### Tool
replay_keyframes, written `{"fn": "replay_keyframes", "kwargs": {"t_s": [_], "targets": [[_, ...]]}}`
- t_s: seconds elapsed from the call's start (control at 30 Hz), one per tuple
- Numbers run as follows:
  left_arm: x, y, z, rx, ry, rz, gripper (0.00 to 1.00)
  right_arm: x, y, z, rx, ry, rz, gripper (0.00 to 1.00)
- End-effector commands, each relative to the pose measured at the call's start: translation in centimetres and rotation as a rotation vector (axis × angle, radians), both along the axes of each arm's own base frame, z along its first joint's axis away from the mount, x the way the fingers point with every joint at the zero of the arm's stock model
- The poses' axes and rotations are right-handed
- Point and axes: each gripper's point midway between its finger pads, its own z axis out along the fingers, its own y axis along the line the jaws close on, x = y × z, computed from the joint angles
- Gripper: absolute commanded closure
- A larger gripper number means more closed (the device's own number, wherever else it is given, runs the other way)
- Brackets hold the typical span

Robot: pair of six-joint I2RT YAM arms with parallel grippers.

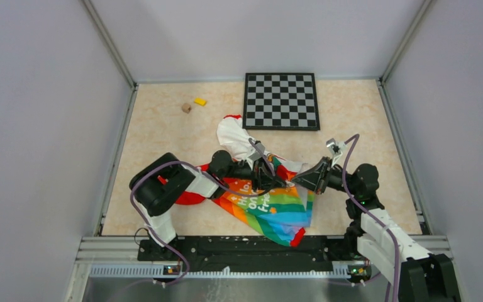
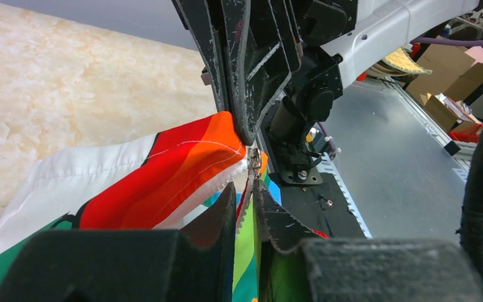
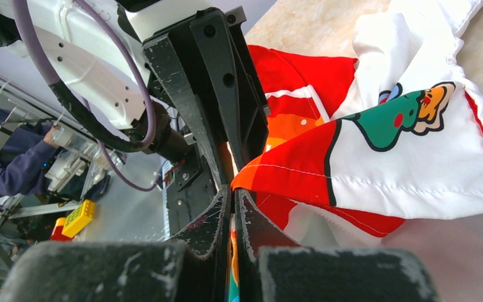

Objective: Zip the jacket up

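At frame centre, right gripper [image 3: 233,192] pinches the white, rainbow-hemmed fabric jacket [image 1: 270,211] at its corner; left gripper [image 2: 246,189] jaws nearly meet around its zipper edge [image 2: 249,165], grip unclear. Zipping seemingly unstarted.

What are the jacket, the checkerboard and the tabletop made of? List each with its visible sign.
Jacket: thin woven fabric, likely synthetic, with a slight sheen; it creases and shows stitched seams.
Checkerboard: a rigid, flat, matte board; whether plastic or card cannot be told.
Tabletop: a smooth hard surface with a beige marble pattern, probably laminate.
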Motion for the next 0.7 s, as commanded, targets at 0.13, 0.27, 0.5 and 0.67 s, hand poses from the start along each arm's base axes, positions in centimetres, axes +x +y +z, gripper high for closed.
{"fn": "replay_keyframes", "kwargs": {"t_s": [0.13,0.27,0.5,0.67], "targets": [[0.5,-1.1,0.4,-0.006,-0.048,-0.007,0.96,-0.1,0.3,1.7,0.012,-0.082,0.026,1.0],[0.7,-1.3,1.0,-0.011,-0.061,0.002,1.0,-0.1,0.3,1.5,0.008,-0.083,0.026,1.0],[1.5,-2.7,4.2,-0.053,-0.054,0.027,1.0,0.0,0.4,1.0,-0.007,-0.068,0.023,1.0],[1.3,-2.5,5.1,-0.07,-0.019,0.041,1.0,0.2,0.4,0.6,-0.019,-0.057,0.012,1.0]]}}
